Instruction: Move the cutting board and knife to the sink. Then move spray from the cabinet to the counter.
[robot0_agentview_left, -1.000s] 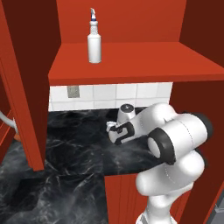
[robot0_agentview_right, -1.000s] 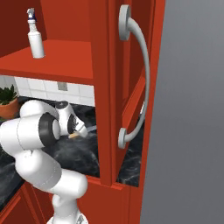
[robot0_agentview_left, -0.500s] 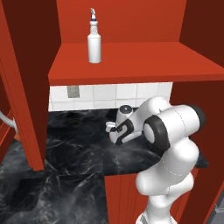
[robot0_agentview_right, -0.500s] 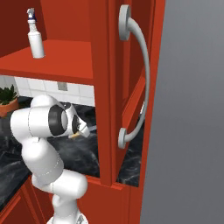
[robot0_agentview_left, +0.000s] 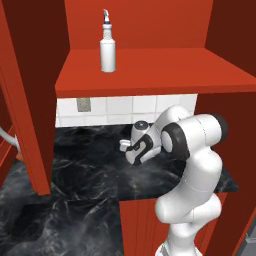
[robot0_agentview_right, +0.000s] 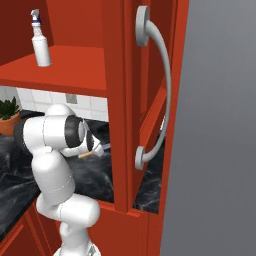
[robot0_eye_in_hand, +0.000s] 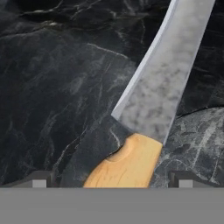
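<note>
Knife (robot0_eye_in_hand: 153, 92) sits between the open claw (robot0_eye_in_hand: 109, 181) tips, handle not yet gripped, blade out over the black worktop (robot0_agentview_left: 75, 170) below the red cabinet (robot0_agentview_left: 150, 65). Judged step: lining up the open claw to grasp it. Spray (robot0_agentview_left: 108, 47) stands on the cabinet shelf, untouched.

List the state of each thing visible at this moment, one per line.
knife: lying with its handle between the open fingertips, blade out over the counter
gripper: open, holding nothing
spray: upright on the cabinet shelf, untouched
cabinet: open
counter: bare under the blade
</note>
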